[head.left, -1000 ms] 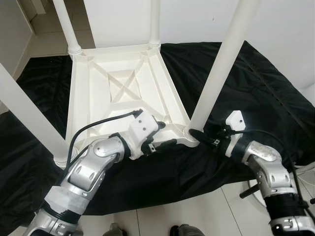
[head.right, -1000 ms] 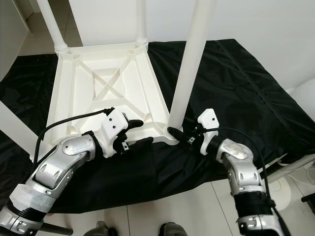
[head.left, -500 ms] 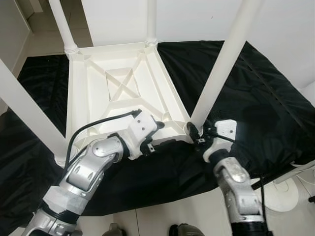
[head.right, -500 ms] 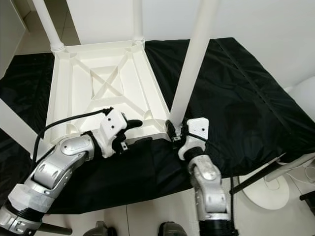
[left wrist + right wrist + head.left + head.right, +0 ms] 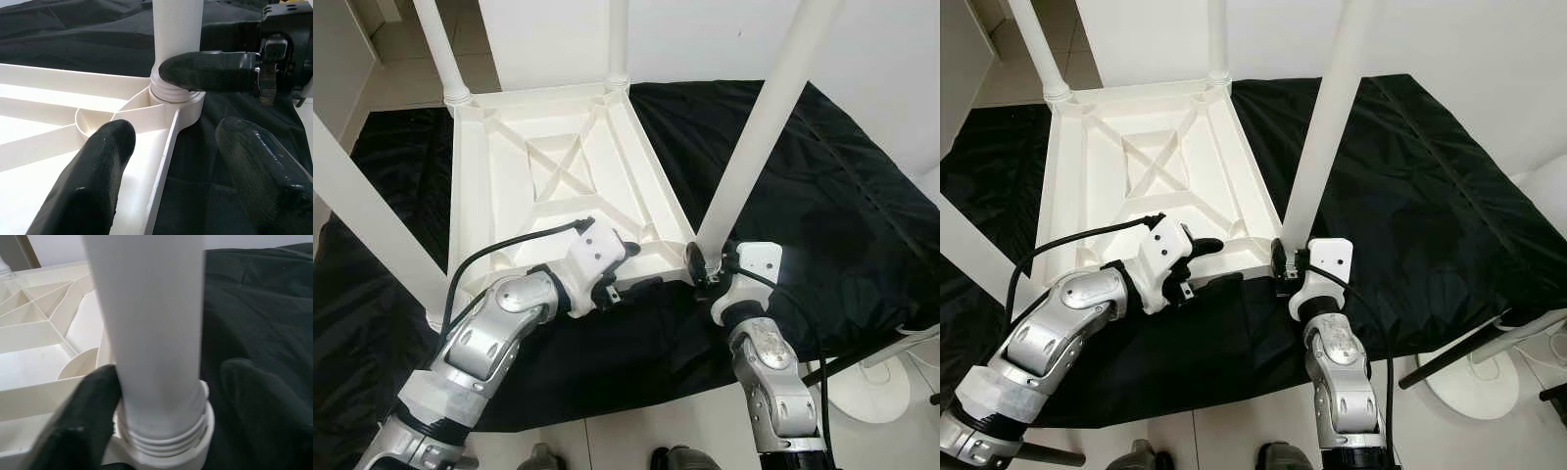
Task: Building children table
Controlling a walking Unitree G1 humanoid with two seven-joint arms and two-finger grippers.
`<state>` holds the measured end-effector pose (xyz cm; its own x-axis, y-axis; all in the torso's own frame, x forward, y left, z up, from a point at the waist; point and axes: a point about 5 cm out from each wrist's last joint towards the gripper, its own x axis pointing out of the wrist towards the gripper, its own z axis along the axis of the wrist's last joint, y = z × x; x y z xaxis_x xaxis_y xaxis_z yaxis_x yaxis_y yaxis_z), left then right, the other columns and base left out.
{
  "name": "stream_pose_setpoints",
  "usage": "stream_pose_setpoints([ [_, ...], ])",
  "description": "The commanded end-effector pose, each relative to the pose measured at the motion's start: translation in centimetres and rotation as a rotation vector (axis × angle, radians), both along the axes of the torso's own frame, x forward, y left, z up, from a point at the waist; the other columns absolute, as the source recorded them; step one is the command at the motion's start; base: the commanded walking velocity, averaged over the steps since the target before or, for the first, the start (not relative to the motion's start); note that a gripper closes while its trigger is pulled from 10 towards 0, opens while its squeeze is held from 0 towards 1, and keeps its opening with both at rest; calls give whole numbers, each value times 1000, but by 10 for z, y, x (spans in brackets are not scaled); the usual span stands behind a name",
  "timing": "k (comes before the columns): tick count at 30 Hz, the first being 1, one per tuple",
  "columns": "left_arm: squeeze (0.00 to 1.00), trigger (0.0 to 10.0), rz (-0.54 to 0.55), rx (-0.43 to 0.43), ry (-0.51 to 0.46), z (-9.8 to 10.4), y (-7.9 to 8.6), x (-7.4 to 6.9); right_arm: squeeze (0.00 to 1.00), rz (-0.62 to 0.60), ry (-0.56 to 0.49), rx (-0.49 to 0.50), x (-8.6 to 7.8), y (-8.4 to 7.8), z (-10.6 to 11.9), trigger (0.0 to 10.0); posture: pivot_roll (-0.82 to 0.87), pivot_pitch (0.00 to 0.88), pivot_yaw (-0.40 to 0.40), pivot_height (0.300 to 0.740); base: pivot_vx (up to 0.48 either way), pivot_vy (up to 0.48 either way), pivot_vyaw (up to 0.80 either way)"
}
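A white plastic children's table [image 5: 558, 166] lies upside down on a black cloth, its legs pointing up. The near right leg [image 5: 759, 127] stands in its threaded corner socket [image 5: 176, 95]. My right gripper [image 5: 705, 262] is open around this leg just above the socket, one black finger [image 5: 93, 401] on each side of it. My left gripper [image 5: 631, 279] is at the table's near rim [image 5: 164, 161], just left of that corner. It is open and straddles the rim, one finger [image 5: 98, 166] inside the tabletop and the other over the cloth.
The black cloth [image 5: 822, 176] covers a raised work table under the children's table. Three more legs rise at the near left [image 5: 372, 225], far left [image 5: 440, 49] and far right [image 5: 619, 39]. A white round stand base [image 5: 871, 377] sits on the tiles at the right.
My right arm has swung from the right side to in front of the leg, with the gripper staying at the leg's base. The left arm has held still.
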<state>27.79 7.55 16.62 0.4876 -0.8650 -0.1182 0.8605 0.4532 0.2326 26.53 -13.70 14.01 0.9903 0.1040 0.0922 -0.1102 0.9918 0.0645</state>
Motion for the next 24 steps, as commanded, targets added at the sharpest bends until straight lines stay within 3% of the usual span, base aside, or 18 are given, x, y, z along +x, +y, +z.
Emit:
stream_pose_setpoints([
  [1,0,10000,-74,17,13,-1,-4,-4,1000,3,4,10,-1,-3,-3,10000,-109,75,25,740,0,0,0],
  [4,0,10000,-73,15,14,-1,-4,-4,1000,28,-11,13,0,-6,-2,10000,-106,74,21,740,0,0,0],
  [7,0,10000,-70,5,17,0,-5,-4,1000,107,-21,19,3,-23,-2,10000,-102,73,17,740,0,0,0],
  [8,0,10000,-69,5,16,0,-4,-4,0,176,-10,3,5,-27,-3,10000,-104,71,16,740,0,0,0],
  [13,0,10000,-67,9,13,0,-3,-4,0,407,8,-90,8,-36,1,10000,-103,68,14,740,0,0,0],
  [24,0,10000,-77,12,8,1,-5,-3,0,581,18,-237,36,-44,6,10000,-92,59,16,740,0,0,0],
])
